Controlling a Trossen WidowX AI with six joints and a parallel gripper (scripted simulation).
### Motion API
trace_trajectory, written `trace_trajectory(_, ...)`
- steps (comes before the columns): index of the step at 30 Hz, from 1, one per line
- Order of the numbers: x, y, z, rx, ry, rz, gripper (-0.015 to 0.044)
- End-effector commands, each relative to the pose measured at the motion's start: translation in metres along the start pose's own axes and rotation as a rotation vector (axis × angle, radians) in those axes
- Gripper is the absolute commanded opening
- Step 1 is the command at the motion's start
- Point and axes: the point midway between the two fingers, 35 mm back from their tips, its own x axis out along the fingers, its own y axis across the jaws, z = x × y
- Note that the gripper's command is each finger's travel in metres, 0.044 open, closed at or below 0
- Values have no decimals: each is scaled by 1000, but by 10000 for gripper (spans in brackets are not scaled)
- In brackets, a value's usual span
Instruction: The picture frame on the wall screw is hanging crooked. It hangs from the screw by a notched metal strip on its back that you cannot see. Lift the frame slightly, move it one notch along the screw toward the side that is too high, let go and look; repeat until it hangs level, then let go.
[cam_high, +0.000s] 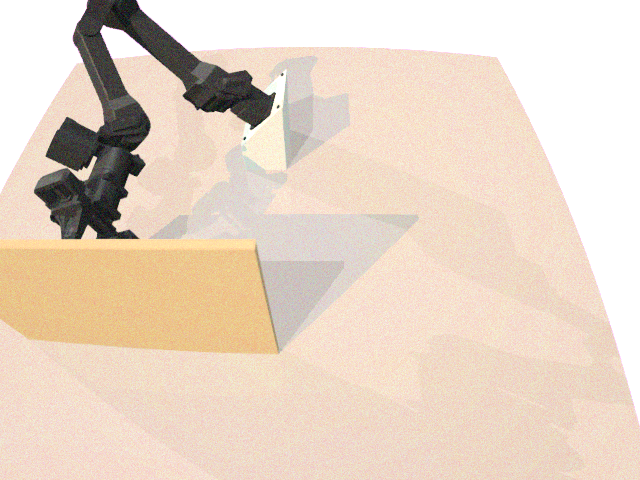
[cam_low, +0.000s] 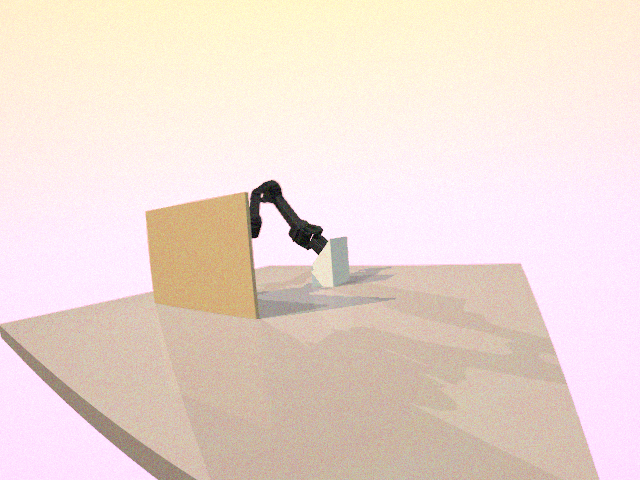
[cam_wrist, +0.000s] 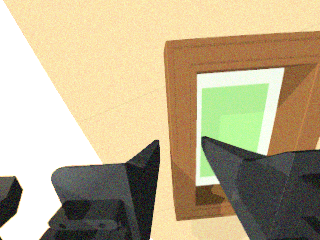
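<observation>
Wrist view: my black gripper (cam_high: 92, 227) (cam_wrist: 180, 140) is parted, its fingers straddling one side of the brown, green-centred picture frame (cam_wrist: 181, 115) on the tan upright panel (cam_high: 139, 294) (cam_low: 201, 253) (cam_wrist: 100, 60). I judge the grasp unfinished, lifting and levelling left; tilt is unclear.

Top: the panel hides the frame; pinkish tabletop (cam_high: 465, 258) (cam_low: 361, 387), shadowed.

Exterior: plain pale surroundings.

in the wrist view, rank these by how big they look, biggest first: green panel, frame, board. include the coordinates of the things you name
1. board (cam_high: 134, 299) (cam_low: 201, 253) (cam_wrist: 90, 60)
2. frame (cam_wrist: 181, 100)
3. green panel (cam_wrist: 235, 107)

The board and frame both run past the picture's edge, so this ranks only what shows.
</observation>
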Motion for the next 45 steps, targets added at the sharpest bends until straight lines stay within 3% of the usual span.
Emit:
trace_trajectory(1,0,1,1,3,-4,0,173)
trace_trajectory(18,0,1,1,3,-4,0,60)
trace_trajectory(21,0,1,1,3,-4,0,0)
trace_trajectory(45,0,6,0,3,-4,0,0)
